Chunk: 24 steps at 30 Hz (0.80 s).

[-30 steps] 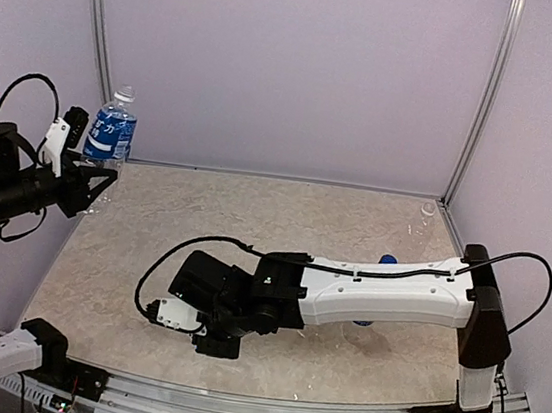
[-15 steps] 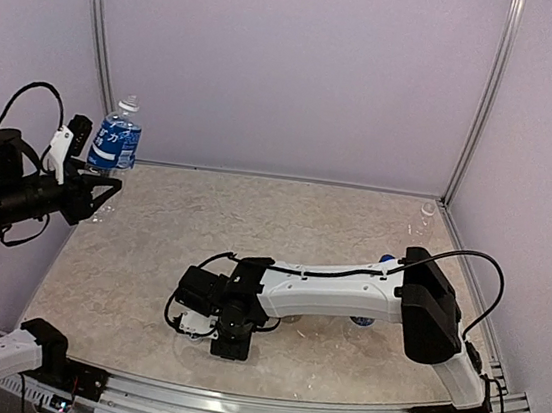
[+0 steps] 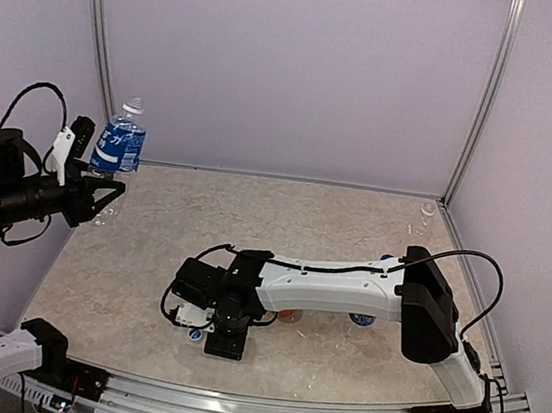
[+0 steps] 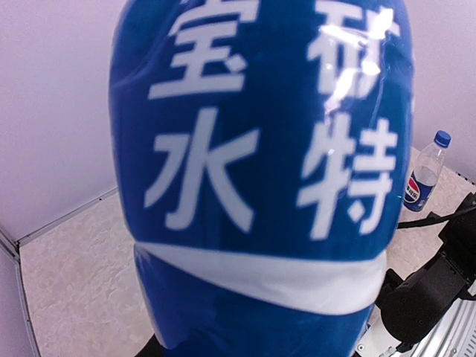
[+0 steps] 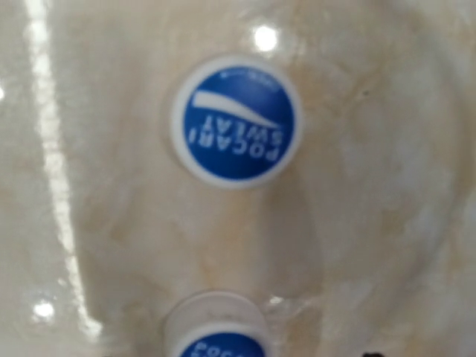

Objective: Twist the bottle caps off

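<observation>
My left gripper [image 3: 97, 167] is shut on a blue-labelled bottle [image 3: 120, 142] and holds it in the air at the far left. The bottle's label [image 4: 260, 171] fills the left wrist view and its neck looks pale and bare. My right gripper [image 3: 202, 331] points down at the table left of centre, with no finger on anything. Two blue-and-white bottle caps lie below it, both flat [image 5: 235, 119], one of them at the frame's bottom edge [image 5: 216, 327]. A small blue cap [image 3: 196, 336] shows beside the gripper in the top view.
A Pepsi-labelled bottle [image 4: 424, 175] with a blue cap [image 3: 387, 259] stands behind the right forearm. A small orange thing [image 3: 290, 316] peeks from under that arm. A clear bottle [image 3: 426, 213] stands in the far right corner. Walls close three sides.
The right arm has folded and lowered its gripper to the table, and a cap now lies free beneath it. The left arm has shifted the bottle slightly right.
</observation>
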Available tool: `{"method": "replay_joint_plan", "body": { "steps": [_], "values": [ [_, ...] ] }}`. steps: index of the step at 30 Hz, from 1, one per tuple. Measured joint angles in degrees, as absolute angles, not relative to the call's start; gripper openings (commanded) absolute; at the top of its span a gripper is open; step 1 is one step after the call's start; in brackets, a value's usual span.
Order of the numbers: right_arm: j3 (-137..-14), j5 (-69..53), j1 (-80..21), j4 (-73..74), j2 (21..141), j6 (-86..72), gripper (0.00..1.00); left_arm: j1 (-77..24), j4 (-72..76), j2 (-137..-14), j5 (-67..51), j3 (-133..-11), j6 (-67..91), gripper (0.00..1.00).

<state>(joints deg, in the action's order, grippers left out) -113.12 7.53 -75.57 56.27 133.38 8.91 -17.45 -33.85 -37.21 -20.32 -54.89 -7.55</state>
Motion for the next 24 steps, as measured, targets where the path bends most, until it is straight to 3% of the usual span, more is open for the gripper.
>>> {"method": "replay_joint_plan", "body": {
  "steps": [3,4,5,6,10,17,24],
  "values": [
    [-113.82,7.73,-75.57,56.27,132.9,8.95,0.7,-17.69,-33.93,-37.36,-22.0,-54.89,-7.81,0.4],
    [-113.93,7.68,-75.57,56.03,132.2,9.02,0.76,-17.78,-34.0,-37.41,-22.65,-54.92,-7.94,0.4],
    [-113.95,7.57,-75.57,55.68,131.0,9.15,0.97,-17.87,-34.2,-37.47,-23.49,-54.94,-8.08,0.4],
    [-113.93,7.22,-75.57,55.0,129.32,9.21,0.99,-18.06,-34.57,-37.52,-24.29,-55.09,-8.25,0.4],
    [-111.7,3.99,-75.07,46.26,117.01,9.78,0.99,-19.09,-35.99,-37.78,-28.21,-56.36,-9.74,0.4],
    [-102.19,-1.98,-71.7,15.99,91.5,6.81,0.94,-23.14,-37.98,-38.61,-35.38,-58.39,-13.56,0.4],
    [-101.21,-2.42,-70.22,-4.21,93.12,2.87,0.86,-26.46,-38.59,-41.8,-37.36,-59.42,-15.92,0.42]
  ]
}}
